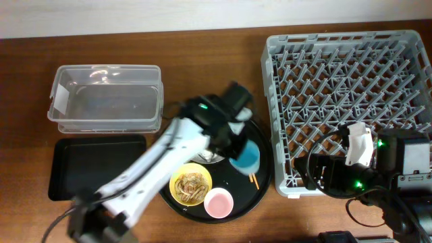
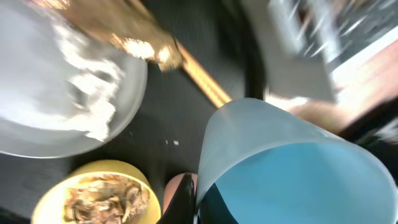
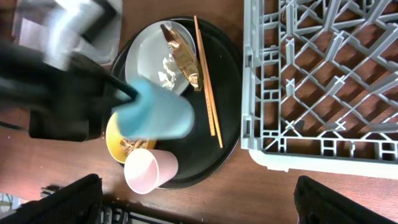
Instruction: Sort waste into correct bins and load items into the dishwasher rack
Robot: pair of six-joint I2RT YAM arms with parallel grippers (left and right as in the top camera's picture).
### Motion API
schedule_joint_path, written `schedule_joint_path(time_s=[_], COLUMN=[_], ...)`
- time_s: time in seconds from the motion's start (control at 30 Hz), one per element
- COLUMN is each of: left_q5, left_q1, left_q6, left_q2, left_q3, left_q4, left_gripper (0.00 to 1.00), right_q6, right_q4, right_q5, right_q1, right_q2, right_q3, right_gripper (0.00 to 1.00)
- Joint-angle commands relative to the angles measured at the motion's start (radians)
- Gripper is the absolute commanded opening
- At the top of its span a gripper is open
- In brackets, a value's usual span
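My left gripper point(image 1: 237, 152) is shut on the rim of the small blue cup point(image 1: 247, 156) and holds it tilted over the round black tray; the left wrist view shows a finger point(image 2: 194, 208) on the cup point(image 2: 292, 168). The grey plate point(image 3: 149, 53) carries white tissue point(image 3: 165, 71) and gold foil point(image 3: 183, 59). Chopsticks point(image 3: 207, 87) lie beside it. The yellow bowl point(image 1: 191, 185) holds brown noodle scraps. The pink cup point(image 1: 219, 202) lies at the tray's front. My right gripper point(image 3: 199, 211) is open and empty, over the front of the rack point(image 1: 351, 94).
The round black tray point(image 1: 260, 182) sits just left of the rack. The clear tub point(image 1: 106, 98) stands at the back left, with the shallow black rectangular tray point(image 1: 98, 165) in front of it. My left arm crosses from the front left over the black trays.
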Motion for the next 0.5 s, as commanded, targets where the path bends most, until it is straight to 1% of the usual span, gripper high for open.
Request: schedule_joint_path(time_s=[0.0, 0.03, 0.07, 0.1, 0.17, 0.2, 0.23, 0.27, 0.3, 0.33, 0.4, 0.43, 0.47], left_q5=[0.381, 0.695, 0.954, 1.092, 1.130, 1.168, 1.227, 1.239, 1.218, 1.212, 1.209, 1.206, 1.194], left_q1=[0.166, 0.254, 0.323, 0.372, 0.395, 0.394, 0.385, 0.371, 0.366, 0.367, 0.367, 0.367, 0.366], left_q6=[0.064, 0.168, 0.274, 0.313, 0.315, 0.336, 0.363, 0.363, 0.362, 0.362, 0.362, 0.362, 0.363], left_q2=[-0.104, -0.115, -0.116, -0.116, -0.116, -0.116, -0.116, -0.116, -0.116, -0.116, -0.116, -0.116, -0.116], left_q3=[0.035, 0.035, 0.034, 0.032, 0.032, 0.032, 0.032, 0.032, 0.032, 0.032, 0.032, 0.032, 0.032], left_q4=[-0.010, -0.018, -0.026, -0.030, -0.055, -0.064, -0.063, -0.062, -0.063, -0.062, -0.062, -0.062, -0.062], left_gripper=[0.00, 0.00, 0.00, 0.00, 0.00, 0.00, 0.00, 0.00, 0.00, 0.00, 0.00, 0.00, 0.00], right_q6=[-0.116, -0.185, -0.187, -0.190, -0.271, -0.291, -0.291, -0.291, -0.291, -0.291, -0.283, -0.259, -0.227], right_q4=[0.043, 0.077, 0.105, 0.117, 0.153, 0.202, 0.242, 0.270, 0.324, 0.362, 0.430, 0.447, 0.464], right_q5=[-0.063, -0.195, -0.283, -0.342, -0.514, -0.630, -0.699, -0.780, -0.892, -0.926, -0.932, -0.908, -0.868], right_q1=[-0.006, -0.006, -0.006, -0.006, -0.006, -0.006, -0.006, -0.005, 0.012, 0.030, 0.105, 0.131, 0.153], right_q2=[-0.003, -0.001, 0.013, 0.037, 0.077, 0.101, 0.123, 0.144, 0.169, 0.177, 0.185, 0.188, 0.192], right_q3=[0.015, 0.012, 0.009, 0.009, 0.009, 0.009, 0.009, 0.009, 0.009, 0.009, 0.009, 0.009, 0.009], right_gripper=[0.99, 0.95, 0.93, 0.93, 0.93, 0.93, 0.93, 0.93, 0.92, 0.91, 0.90, 0.88, 0.83])
